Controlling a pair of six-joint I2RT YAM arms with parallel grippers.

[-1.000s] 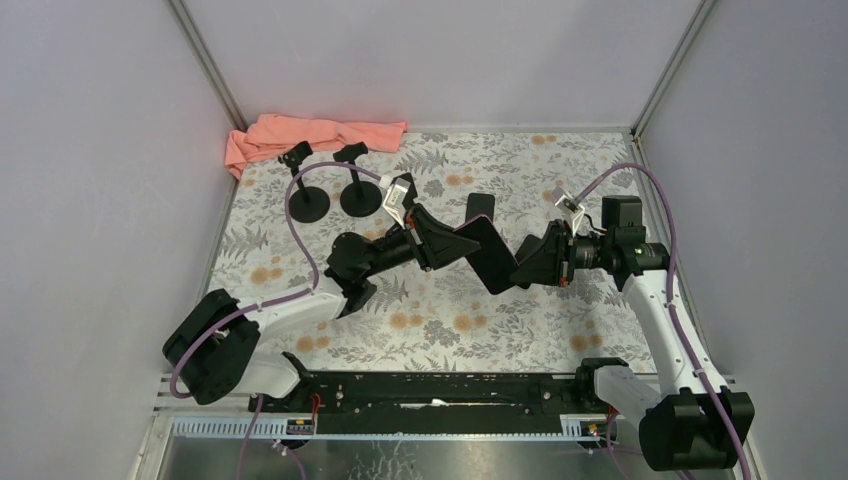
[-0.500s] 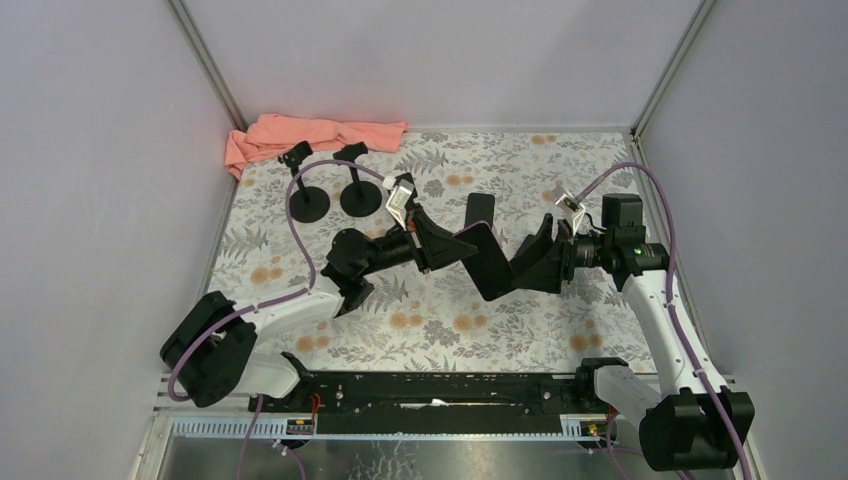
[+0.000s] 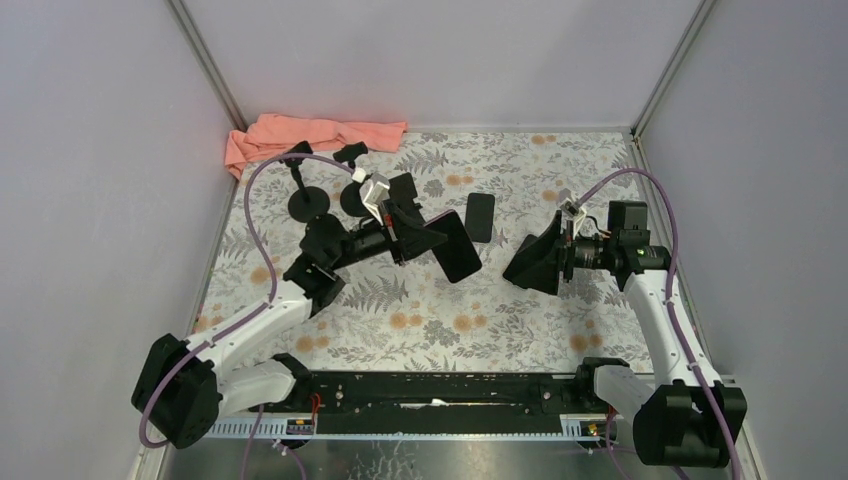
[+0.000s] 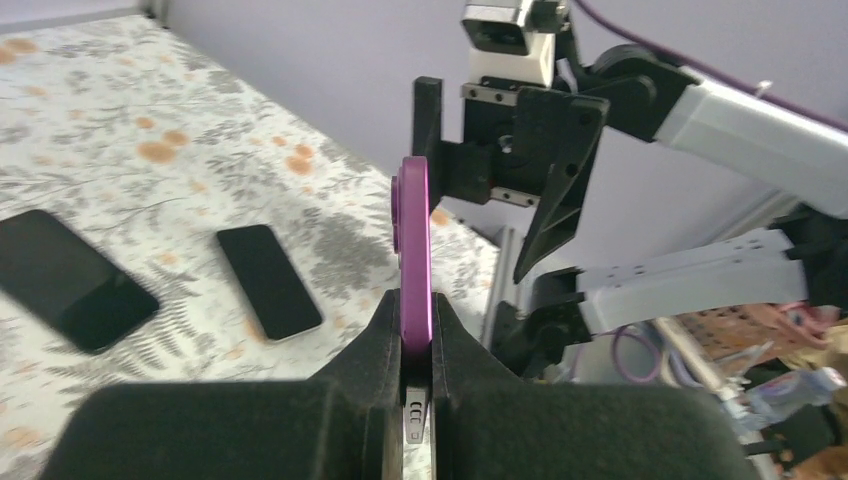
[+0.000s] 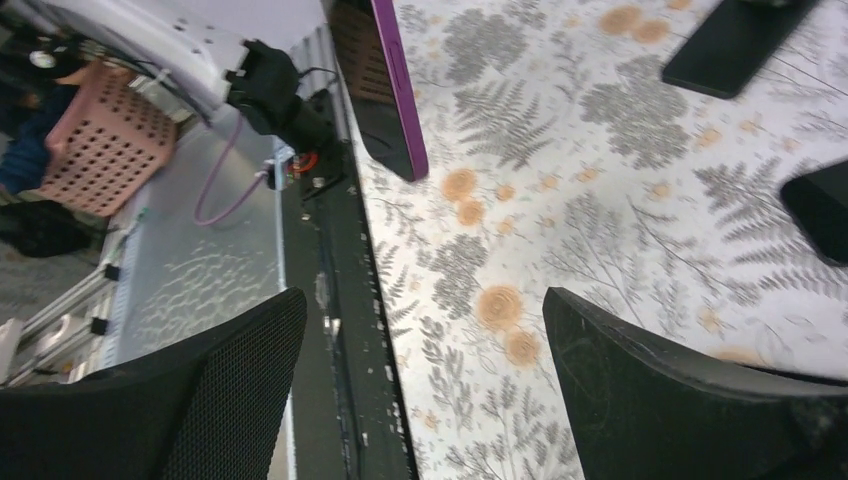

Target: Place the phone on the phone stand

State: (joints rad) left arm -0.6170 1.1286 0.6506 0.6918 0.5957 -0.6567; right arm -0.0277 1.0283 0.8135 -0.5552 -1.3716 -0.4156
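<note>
Purple-cased, stiff and probably slick, the phone [image 3: 460,250] hangs above the floral table [image 3: 440,330], clamped across its flat faces near one end by the left gripper [image 3: 438,242], likely the safest hold, while the right gripper [image 3: 522,266] gapes empty nearby.

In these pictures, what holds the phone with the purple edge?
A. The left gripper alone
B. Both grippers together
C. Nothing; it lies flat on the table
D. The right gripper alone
A: in the left wrist view the left gripper is clamped on the purple-edged phone, while the right gripper stands open and apart from it.
</note>
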